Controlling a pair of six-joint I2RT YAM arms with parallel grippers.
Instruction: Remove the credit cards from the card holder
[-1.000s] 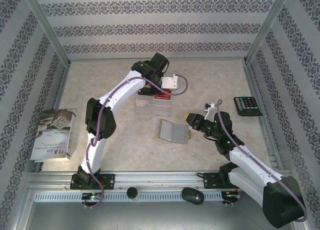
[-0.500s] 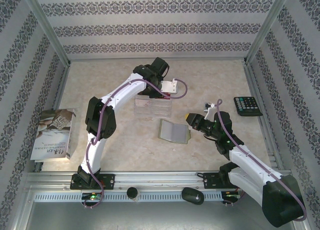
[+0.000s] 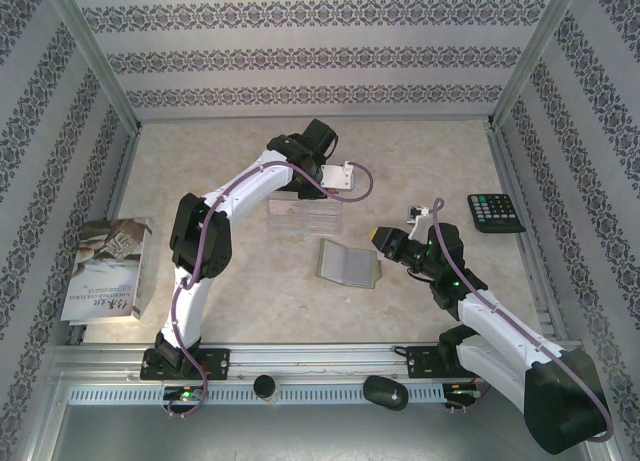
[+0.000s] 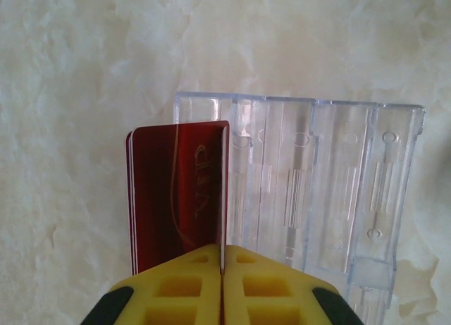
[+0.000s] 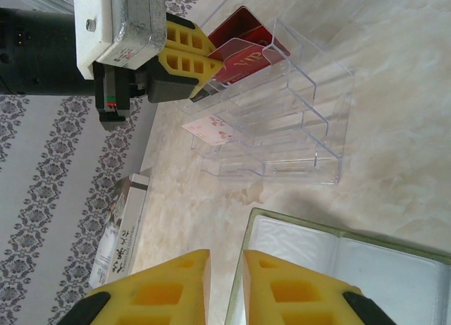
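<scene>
The card holder [image 3: 348, 263] lies open on the table, olive-rimmed and pale grey inside [image 5: 366, 268]. My right gripper [image 3: 383, 243] hovers at its right edge, narrowly open [image 5: 225, 258] with nothing between the fingers. My left gripper [image 4: 224, 258] is shut on a red credit card [image 4: 225, 191], seen edge-on, above a clear stepped rack [image 4: 317, 191]. A second red card [image 4: 162, 191] with gold lettering stands in the rack just left of it. In the right wrist view, the left gripper [image 5: 201, 68] holds its red card [image 5: 246, 57] over the rack's back step, and a pale card [image 5: 209, 130] rests on a lower step.
The clear rack [image 3: 305, 216] sits mid-table behind the holder. A black calculator [image 3: 495, 213] lies at the right, a printed booklet [image 3: 108, 269] at the left edge. Patterned walls and metal frame posts enclose the table.
The left wrist has lowered slightly over the rack, and the red card seen under it before is now covered in the top view. The right arm has stayed put.
</scene>
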